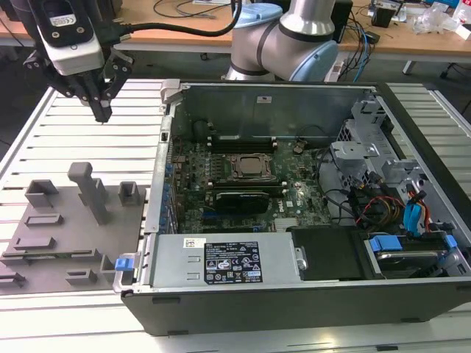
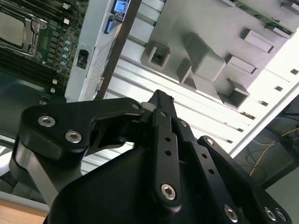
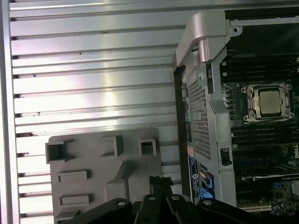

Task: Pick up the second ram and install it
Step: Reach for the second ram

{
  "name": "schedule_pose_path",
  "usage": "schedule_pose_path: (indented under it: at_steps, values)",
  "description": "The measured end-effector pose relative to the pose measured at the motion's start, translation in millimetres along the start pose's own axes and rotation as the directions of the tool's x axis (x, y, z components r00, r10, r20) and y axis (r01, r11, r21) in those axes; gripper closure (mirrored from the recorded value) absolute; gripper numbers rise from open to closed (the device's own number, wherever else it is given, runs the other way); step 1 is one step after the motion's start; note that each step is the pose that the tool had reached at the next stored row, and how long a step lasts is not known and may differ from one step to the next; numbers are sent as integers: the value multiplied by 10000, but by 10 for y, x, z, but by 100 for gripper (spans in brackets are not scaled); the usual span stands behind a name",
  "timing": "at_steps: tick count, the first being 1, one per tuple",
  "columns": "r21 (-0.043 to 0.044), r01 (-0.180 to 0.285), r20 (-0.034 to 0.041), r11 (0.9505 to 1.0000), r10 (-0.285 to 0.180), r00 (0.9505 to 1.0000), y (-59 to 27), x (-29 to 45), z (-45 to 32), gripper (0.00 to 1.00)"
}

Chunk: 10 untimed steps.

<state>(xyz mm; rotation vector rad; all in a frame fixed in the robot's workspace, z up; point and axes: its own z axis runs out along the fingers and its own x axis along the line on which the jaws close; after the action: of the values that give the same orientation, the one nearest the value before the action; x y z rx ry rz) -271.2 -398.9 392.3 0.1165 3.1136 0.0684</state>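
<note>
My gripper [image 1: 103, 112] hangs above the slatted table, to the exterior view's left of the open computer case [image 1: 294, 294] and beyond the grey tray [image 1: 44, 235]. Its black fingers meet at the tips with nothing between them, as both wrist views show [image 2: 161, 100] [image 3: 156, 182]. In the second wrist view a thin green strip, the second ram [image 2: 264, 17], lies along the part of the grey tray [image 2: 187, 28] farthest from the gripper. The motherboard [image 1: 294, 198] with its square CPU socket [image 1: 250, 167] lies inside the case.
A tall grey post [image 1: 92, 191] and several low blocks stand on the tray. The case's metal side wall [image 1: 163, 147] rises between tray and motherboard. Cables and drive bays [image 1: 397, 213] crowd the case's right end. The arm's base [image 1: 294, 44] stands behind the case.
</note>
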Motion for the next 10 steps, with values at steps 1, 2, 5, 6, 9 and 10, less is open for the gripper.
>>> schedule_pose_path:
  at_steps: [1,2,5,6,9,10]
  values:
    - [0,-1,0,10000,1,10000,-3,41,-1,89]
    - [0,-1,-1,10000,1,10000,-6,88,-2,89]
    - [0,0,0,10000,0,10000,-11,141,-2,89]
    - [0,-1,0,10000,1,10000,-12,161,-2,89]
    - [0,0,-1,10000,0,10000,-17,229,-3,89]
    - [0,0,-1,10000,0,10000,-19,250,-3,89]
